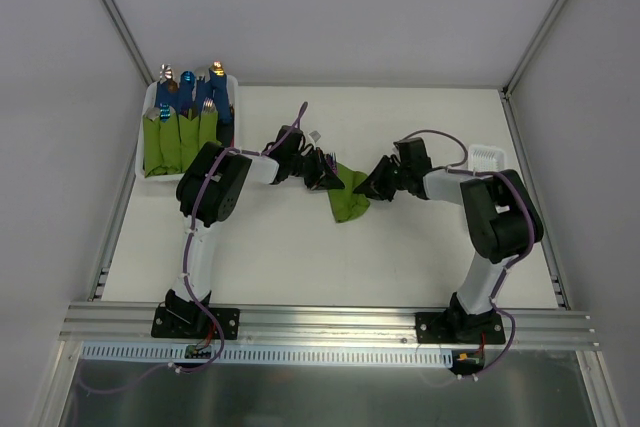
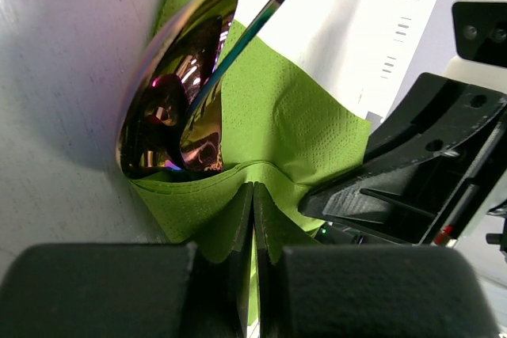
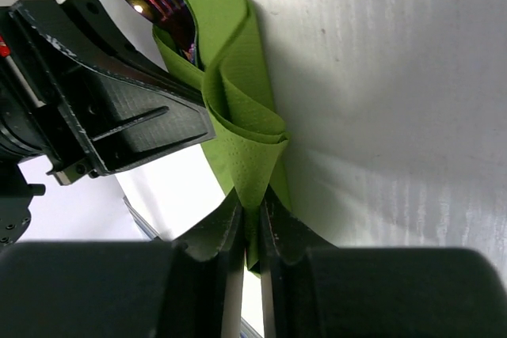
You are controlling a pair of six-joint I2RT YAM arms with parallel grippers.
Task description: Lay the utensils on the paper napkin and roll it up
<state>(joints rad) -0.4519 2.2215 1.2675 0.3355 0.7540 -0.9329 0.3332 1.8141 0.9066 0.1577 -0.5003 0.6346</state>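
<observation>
Top external, position: the left claw (image 1: 328,175) and right claw (image 1: 372,185) meet at mid-bench (image 1: 420,257). The paper napkin (image 1: 348,202) lies bunched between and just below them.
Top external, surroundings: a tray (image 1: 141,152) at the far left holds rolled bundles (image 1: 180,137), well apart from the work.
Left wrist, grip: the left claw is pinched fully closed on a raised fold at the napkin's near edge.
Left wrist, contents: the utensils (image 2: 178,108), a shiny spoon bowl and a slim piece, stand tilted in the napkin's pocket. Their ends poke out past the paper.
Right wrist, grip: the right claw's jaws are drawn in to a narrow slit and nip a doubled fold of the napkin. One reddish utensil end shows beyond it, beside the left claw.
Stage, judged: the utensils are loaded and the roll is loose and part-formed.
Risk, tearing: thin paper is held at two points, so opposing pulls could rip it.
Risk, spill: the pocket is open at the top, so tilting or jerking could slide the utensils out.
Risk, collision: the claws work close together and could clash while rolling.
Risk, unrolling: releasing a loose fold may let it spring open.
</observation>
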